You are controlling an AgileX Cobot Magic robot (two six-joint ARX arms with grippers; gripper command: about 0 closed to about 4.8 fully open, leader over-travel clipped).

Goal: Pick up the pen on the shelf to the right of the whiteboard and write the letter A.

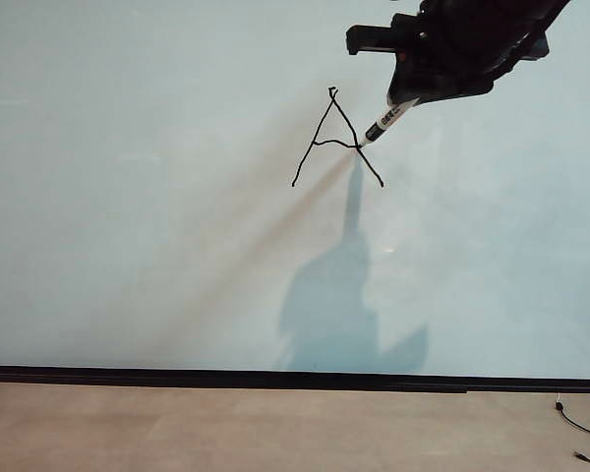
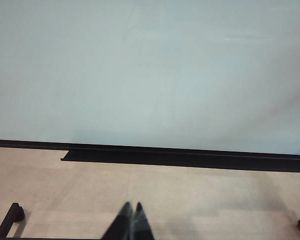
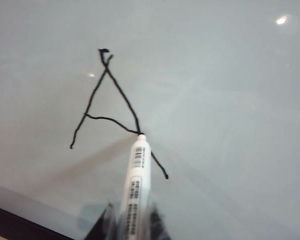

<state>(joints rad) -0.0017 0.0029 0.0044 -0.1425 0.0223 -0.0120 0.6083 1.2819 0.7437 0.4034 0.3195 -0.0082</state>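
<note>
Pen (image 3: 138, 175) pinched in our right gripper (image 3: 132, 220) ends the crossbar of the letter A (image 1: 336, 141) on the whiteboard (image 1: 128, 197); we judge lifting off comes next, while our left gripper (image 2: 131, 222) hangs low, fingers together.

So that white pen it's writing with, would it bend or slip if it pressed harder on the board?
The pen probably stays stiff: its barrel looks straight while its tip meets the letter A. It looks slim and smooth, so it might slide within the right tool, shut on it near its rear. The glossy whiteboard likely lets the tip skid.
</note>
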